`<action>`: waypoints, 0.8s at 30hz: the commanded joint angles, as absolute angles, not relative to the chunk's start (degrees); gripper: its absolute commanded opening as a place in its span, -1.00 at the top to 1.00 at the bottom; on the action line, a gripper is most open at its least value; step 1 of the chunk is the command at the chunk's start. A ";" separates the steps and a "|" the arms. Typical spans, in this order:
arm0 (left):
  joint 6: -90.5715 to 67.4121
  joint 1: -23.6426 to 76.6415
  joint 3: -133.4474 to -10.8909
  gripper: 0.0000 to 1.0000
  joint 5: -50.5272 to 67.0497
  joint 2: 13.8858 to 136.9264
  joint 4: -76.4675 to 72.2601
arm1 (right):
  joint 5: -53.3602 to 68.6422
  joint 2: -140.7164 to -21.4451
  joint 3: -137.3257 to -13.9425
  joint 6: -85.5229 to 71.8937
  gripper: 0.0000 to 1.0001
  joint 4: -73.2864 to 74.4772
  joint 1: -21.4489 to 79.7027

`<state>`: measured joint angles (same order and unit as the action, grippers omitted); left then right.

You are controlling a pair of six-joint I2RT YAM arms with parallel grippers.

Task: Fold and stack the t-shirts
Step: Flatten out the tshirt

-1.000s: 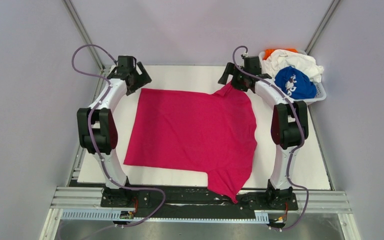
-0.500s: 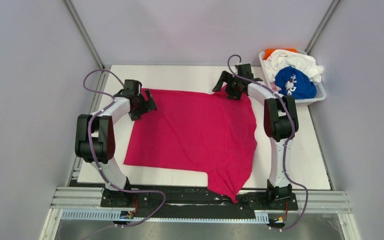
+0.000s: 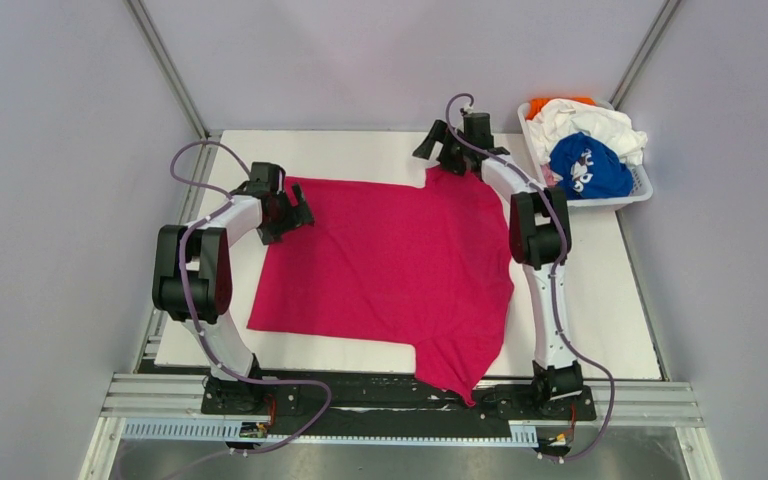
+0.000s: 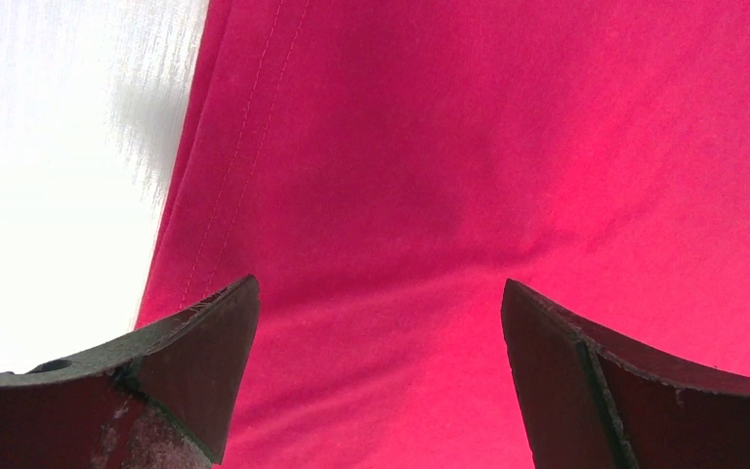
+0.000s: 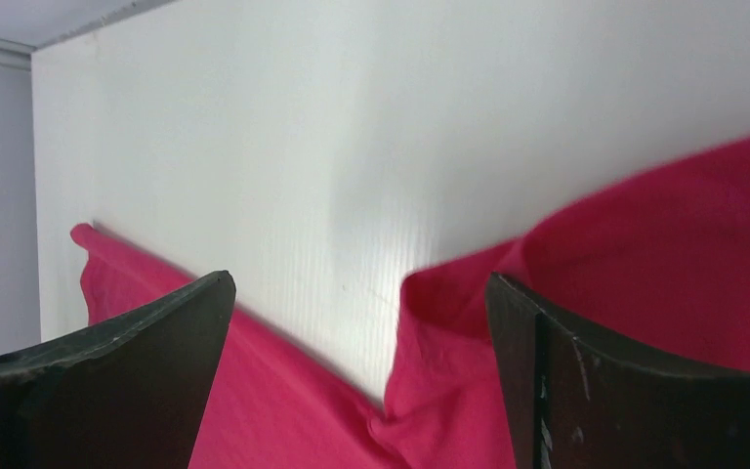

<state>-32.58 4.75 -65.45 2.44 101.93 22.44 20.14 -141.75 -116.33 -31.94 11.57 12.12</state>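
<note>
While the magenta t-shirt (image 3: 390, 260) is lying spread on the table (image 3: 610, 300), the left gripper (image 3: 295, 212) and right gripper (image 3: 438, 152), jaws spread wide, are hovering near its far corners; pinching both edges evenly should prevent skew.

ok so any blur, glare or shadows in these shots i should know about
Top external: sharp and evenly lit, only faint shadows on the table. Left wrist: a soft shadow falls across the pink t-shirt, and the bare table beside it is washed out. Right wrist: the shirt's edge at the right is smeared.
</note>
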 commanded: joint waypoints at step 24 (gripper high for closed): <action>-32.58 4.86 -62.80 -1.00 4.91 92.53 22.16 | 3.28 -98.20 -71.62 -27.96 -1.00 15.90 13.83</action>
